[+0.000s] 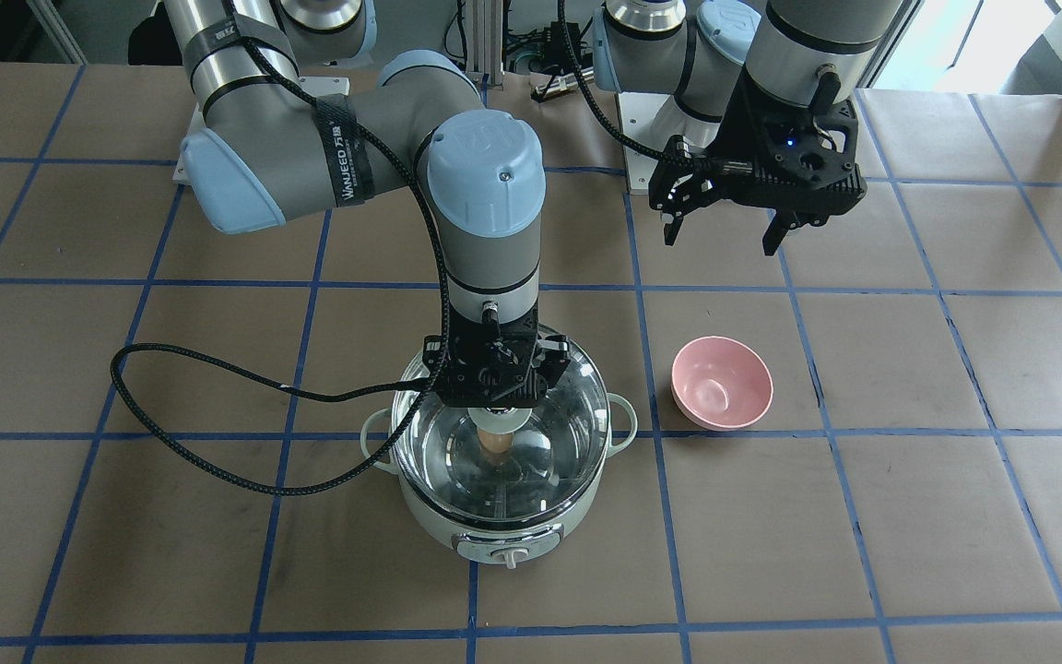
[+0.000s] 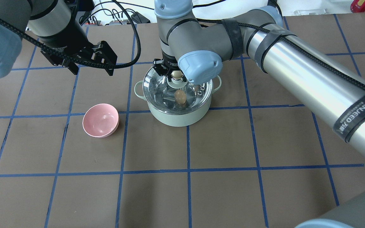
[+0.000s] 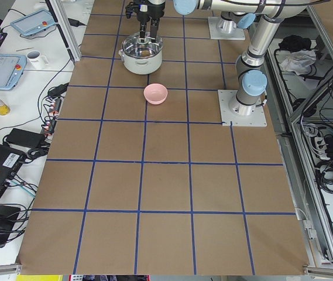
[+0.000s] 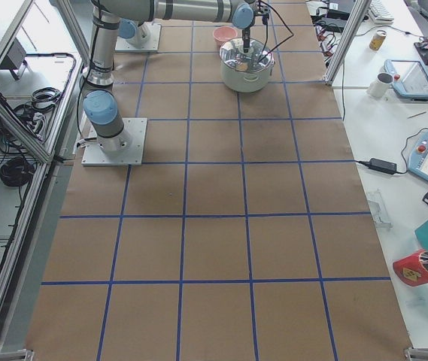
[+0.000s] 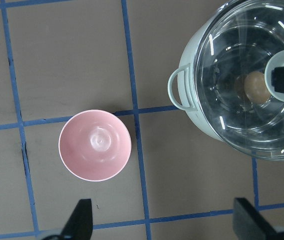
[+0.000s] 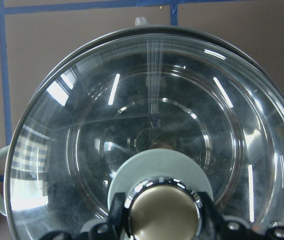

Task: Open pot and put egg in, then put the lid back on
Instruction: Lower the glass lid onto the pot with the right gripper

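Observation:
The mint-green pot [image 1: 439, 516] stands mid-table, dial toward the front-facing camera. The clear glass lid [image 1: 560, 433] covers its mouth, level with the rim or just above it; I cannot tell if it rests. My right gripper [image 1: 494, 406] comes straight down and is shut on the lid's beige knob [image 6: 164, 217], a finger on each side. The tan egg [image 2: 180, 96] lies on the steel bottom, seen through the glass, also in the left wrist view [image 5: 255, 86]. My left gripper [image 1: 725, 231] is open and empty, raised behind the pink bowl.
A small empty pink bowl [image 1: 722, 383] sits beside the pot on my left side, about one grid square away. Brown paper with blue tape lines covers the table. The right arm's black cable [image 1: 218, 406] loops over the table beside the pot.

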You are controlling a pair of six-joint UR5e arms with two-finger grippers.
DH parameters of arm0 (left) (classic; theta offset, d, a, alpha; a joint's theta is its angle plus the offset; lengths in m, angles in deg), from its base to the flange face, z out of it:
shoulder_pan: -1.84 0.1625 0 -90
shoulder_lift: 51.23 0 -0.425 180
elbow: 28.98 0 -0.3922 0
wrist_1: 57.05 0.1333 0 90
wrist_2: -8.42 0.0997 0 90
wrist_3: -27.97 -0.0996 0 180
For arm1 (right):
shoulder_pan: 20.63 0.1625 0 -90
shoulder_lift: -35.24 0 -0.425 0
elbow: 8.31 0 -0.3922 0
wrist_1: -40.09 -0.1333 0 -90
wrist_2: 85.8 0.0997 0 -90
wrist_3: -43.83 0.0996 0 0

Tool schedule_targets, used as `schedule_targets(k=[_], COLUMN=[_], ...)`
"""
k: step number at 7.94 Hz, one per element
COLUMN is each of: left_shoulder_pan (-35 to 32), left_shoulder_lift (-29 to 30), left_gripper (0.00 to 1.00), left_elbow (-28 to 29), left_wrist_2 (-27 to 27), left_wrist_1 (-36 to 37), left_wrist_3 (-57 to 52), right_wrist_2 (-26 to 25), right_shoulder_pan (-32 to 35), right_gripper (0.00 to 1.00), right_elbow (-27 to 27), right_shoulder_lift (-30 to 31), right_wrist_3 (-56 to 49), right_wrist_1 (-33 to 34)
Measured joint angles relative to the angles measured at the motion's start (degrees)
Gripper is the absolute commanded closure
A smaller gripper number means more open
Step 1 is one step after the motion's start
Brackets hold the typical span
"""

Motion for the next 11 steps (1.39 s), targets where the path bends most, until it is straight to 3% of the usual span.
schedule_targets(k=[11], left_shoulder_pan=[0.00], left_shoulder_lift=[0.00], left_gripper=[0.00], left_elbow=[0.00], left_wrist_2=[-0.01], left_wrist_1=[0.00], left_wrist_3=[0.00], right_wrist_2=[-0.56], right_shoulder_pan=[0.00], right_gripper=[1.00], right_elbow=[-0.37], right_shoulder_lift=[-0.16], right_wrist_3=[-0.86], right_wrist_1=[1.41])
